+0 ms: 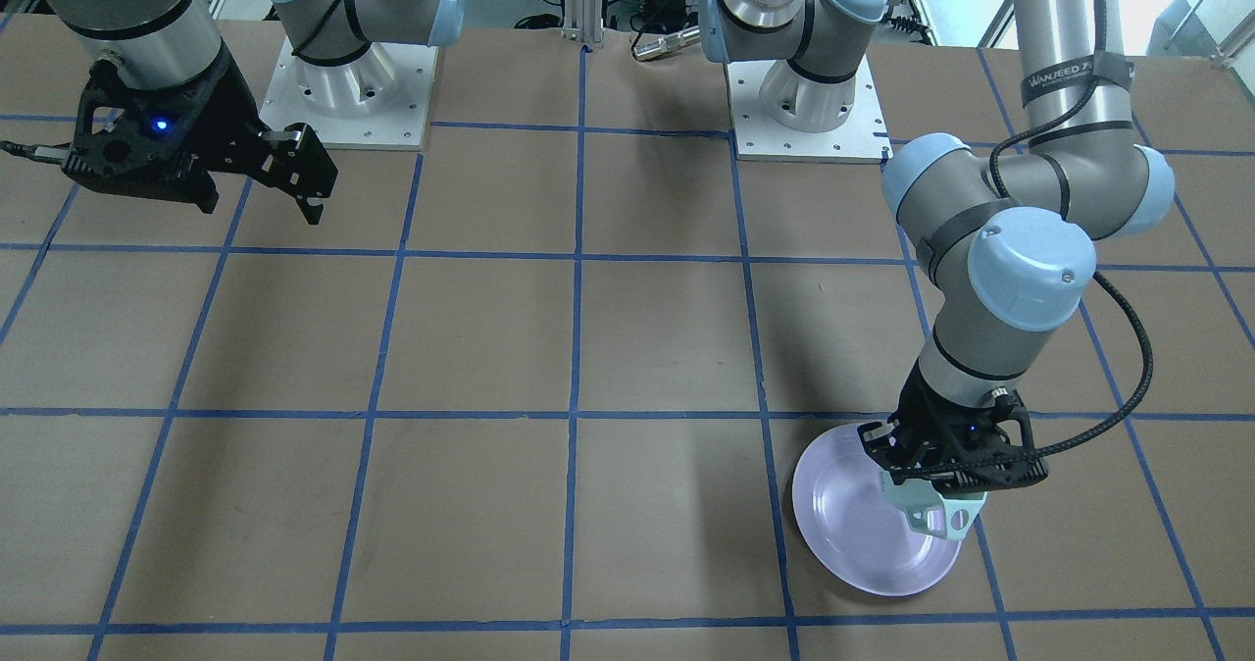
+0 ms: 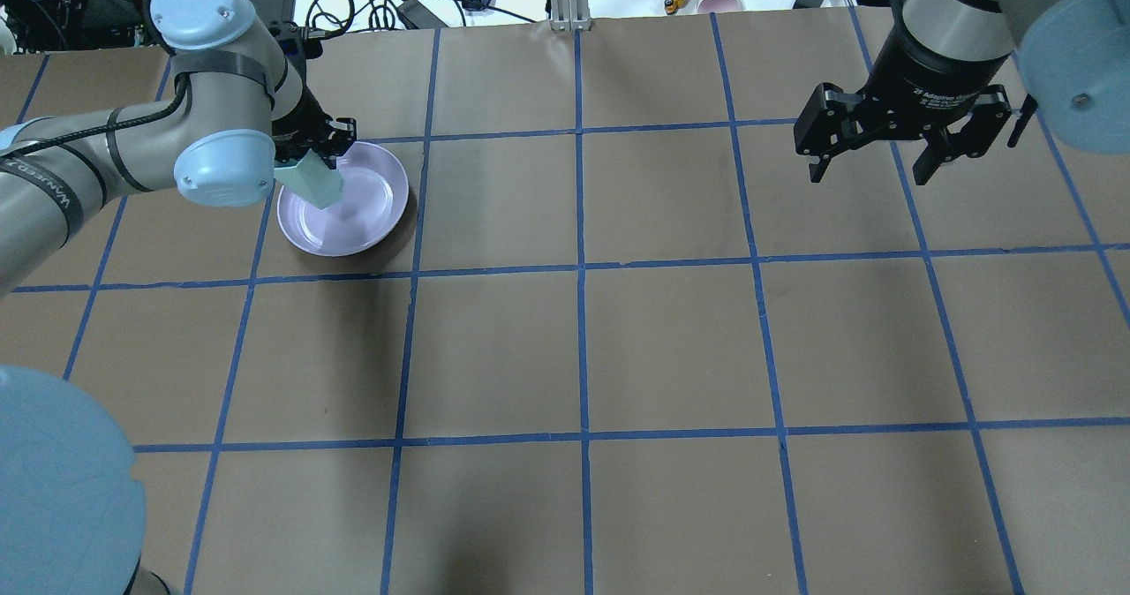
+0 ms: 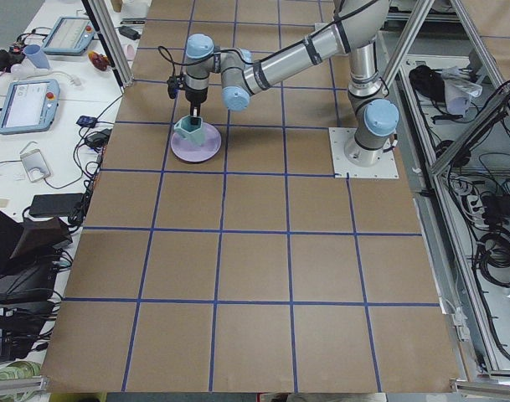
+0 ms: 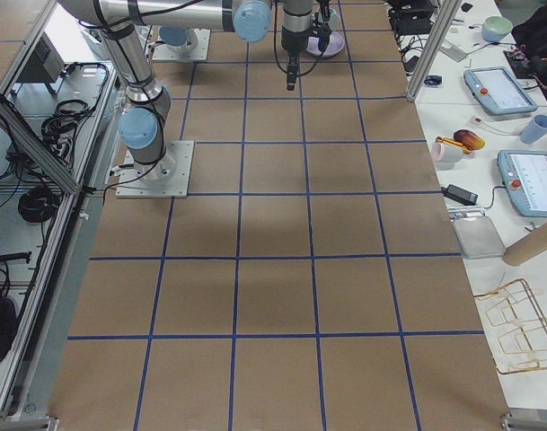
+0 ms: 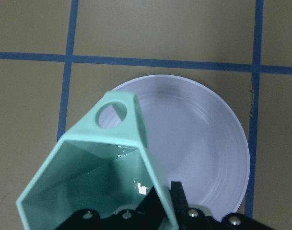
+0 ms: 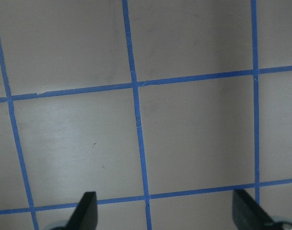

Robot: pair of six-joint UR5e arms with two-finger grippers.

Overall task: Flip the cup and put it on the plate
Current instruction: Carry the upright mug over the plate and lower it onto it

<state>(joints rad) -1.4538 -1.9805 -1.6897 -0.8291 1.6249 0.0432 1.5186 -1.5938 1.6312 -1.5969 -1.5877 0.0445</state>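
Front view: the left end effector [image 1: 931, 489] clamps the cup [image 1: 936, 516] by its wall over the plate [image 1: 843, 533], near its rim. An arm strap [image 1: 1074, 77] reads "WANJEED". Overhead: the right end effector [image 2: 870, 169] hangs wide open and empty, well apart across the bench [image 2: 583, 357].

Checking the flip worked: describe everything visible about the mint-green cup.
The small pale mint-green faceted cup looks like glossy ceramic, with a hexagonal mouth, darker teal inside and an angular handle pierced by a round hole. Its mouth faces up toward the wrist camera, and it is tilted. The left gripper pinches one wall at the rim. It is over the round lavender plate; whether its base touches, I cannot tell.
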